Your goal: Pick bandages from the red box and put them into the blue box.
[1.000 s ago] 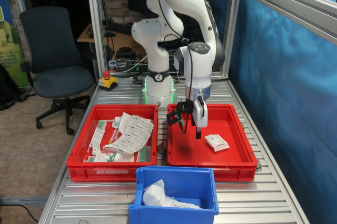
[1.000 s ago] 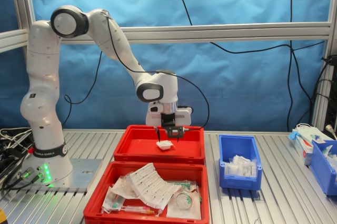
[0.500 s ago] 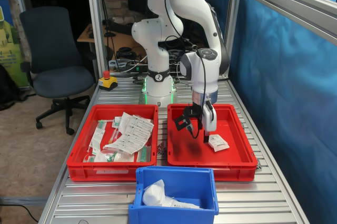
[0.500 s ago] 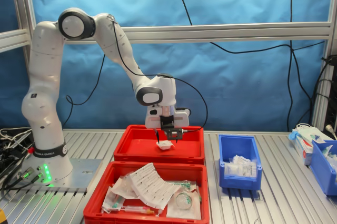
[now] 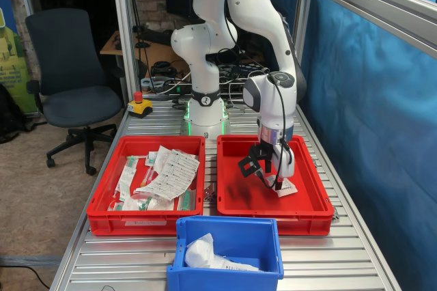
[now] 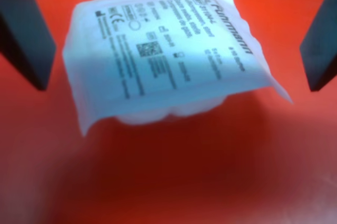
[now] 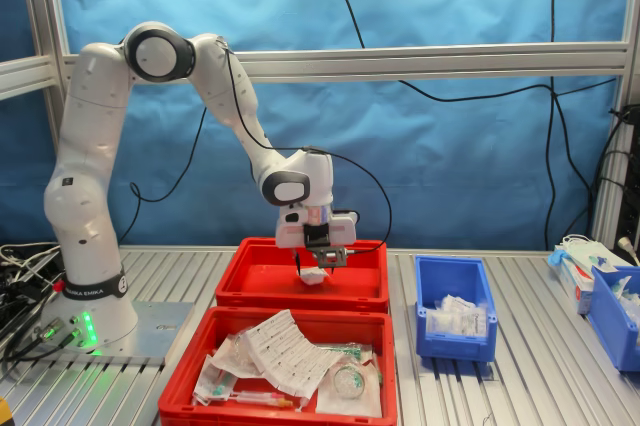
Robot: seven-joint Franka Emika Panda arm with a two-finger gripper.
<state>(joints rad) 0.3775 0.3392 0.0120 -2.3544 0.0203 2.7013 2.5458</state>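
Bandages [image 6: 163,61] — one small white sealed packet, puffy in the middle with crinkled flat edges and dark print across its face — lie on the smooth floor of the red box [image 5: 232,199], toward its side nearest the blue curtain in the first exterior view. The gripper [image 5: 273,180] has come down and across the tray since a second ago; then it hung over the middle of the floor, well apart from the packet, and now its tips stand right over it. In the wrist view the two dark fingers [image 6: 23,29] sit spread, one on each side of the packet, not pressing it — jaws released. The packet itself has not shifted. In the second exterior view the arm's elbow has dropped lower too. The blue box [image 5: 229,250], a glossy plastic bin with a thick rim, holds crumpled white packets. The neighbouring red tray [image 5: 147,185] is heaped with long paper strips.
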